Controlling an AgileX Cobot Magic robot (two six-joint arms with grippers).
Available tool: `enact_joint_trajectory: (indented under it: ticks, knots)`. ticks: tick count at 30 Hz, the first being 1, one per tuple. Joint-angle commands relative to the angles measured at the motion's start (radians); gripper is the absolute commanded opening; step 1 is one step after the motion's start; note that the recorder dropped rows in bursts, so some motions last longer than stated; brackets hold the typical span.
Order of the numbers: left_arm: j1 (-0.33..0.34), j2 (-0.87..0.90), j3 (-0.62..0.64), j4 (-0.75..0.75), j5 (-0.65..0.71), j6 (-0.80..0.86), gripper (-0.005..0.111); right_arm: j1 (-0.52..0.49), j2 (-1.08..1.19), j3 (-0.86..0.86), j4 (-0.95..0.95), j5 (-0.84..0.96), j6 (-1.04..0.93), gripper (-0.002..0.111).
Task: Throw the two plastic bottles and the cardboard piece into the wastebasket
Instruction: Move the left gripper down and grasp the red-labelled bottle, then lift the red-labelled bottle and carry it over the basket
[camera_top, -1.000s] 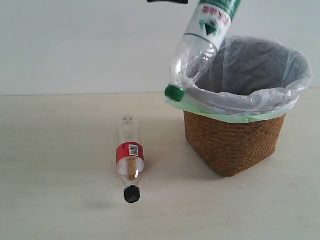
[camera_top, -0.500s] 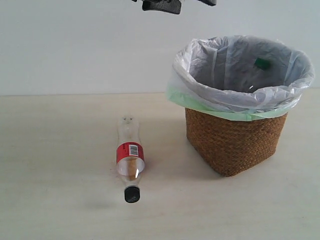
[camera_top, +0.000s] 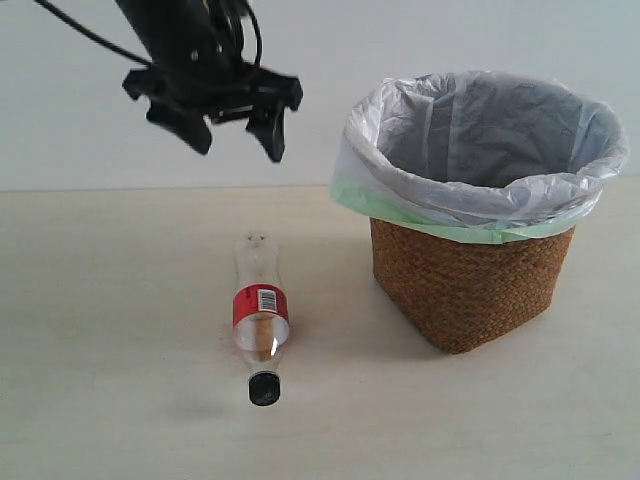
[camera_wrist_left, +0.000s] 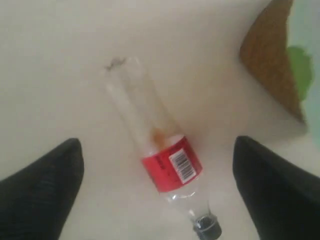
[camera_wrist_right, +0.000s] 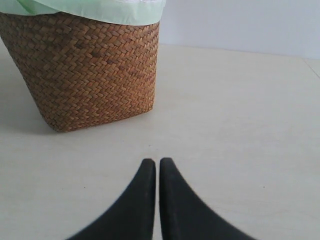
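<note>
The red-label bottle with a black cap lies on the table, cap toward the front; the left wrist view shows it lying below the wide gap between the jaws. My left gripper hangs open high above the bottle's far end, holding nothing. The wicker wastebasket with its grey-white bag stands to the right; its corner shows in the left wrist view and its side in the right wrist view. My right gripper is shut and empty, low over the table. The green-cap bottle and cardboard piece are out of view.
The pale wooden table stretches all round the bottle and basket. A white wall rises behind the table's back edge. A black cable runs up from the left arm at the top left.
One second ago the green-cap bottle hung over the basket rim; it dropped inside and has gone from sight. The left gripper has since swung left and down, open, over the red-label bottle.
</note>
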Motion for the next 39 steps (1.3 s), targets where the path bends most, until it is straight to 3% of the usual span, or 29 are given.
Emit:
enact_joint_trajectory:
  ticks: [1, 9, 22, 24, 26, 31, 35, 39]
  knots:
    - [-0.002, 0.003, 0.192, 0.03, -0.071, -0.12, 0.076, -0.005, -0.005, -0.001, 0.001, -0.004, 0.0, 0.0]
    - [-0.005, 0.007, 0.449, -0.094, -0.471, -0.142, 0.076, -0.005, -0.005, -0.001, 0.001, -0.004, 0.0, 0.0]
    - [0.006, 0.146, 0.461, -0.105, -0.558, -0.129, 0.073, -0.005, -0.005, -0.001, -0.002, -0.004, 0.0, 0.0]
    - [0.009, 0.159, 0.461, -0.105, -0.557, -0.129, 0.068, -0.005, -0.005, -0.001, -0.002, -0.004, 0.0, 0.0]
    - [0.012, 0.172, 0.461, -0.105, -0.544, -0.129, 0.054, -0.005, -0.005, -0.001, -0.002, -0.004, 0.0, 0.0]
    - [0.02, 0.171, 0.456, -0.084, -0.497, -0.126, 0.004, -0.005, -0.005, -0.001, -0.002, -0.004, 0.0, 0.0]
    - [0.022, 0.131, 0.445, 0.005, -0.431, -0.125, 0.004, -0.005, -0.005, -0.001, -0.002, -0.004, 0.0, 0.0]
    - [0.022, 0.045, 0.445, 0.272, -0.344, -0.262, 0.004, -0.005, -0.005, -0.001, -0.002, -0.004, 0.0, 0.0]
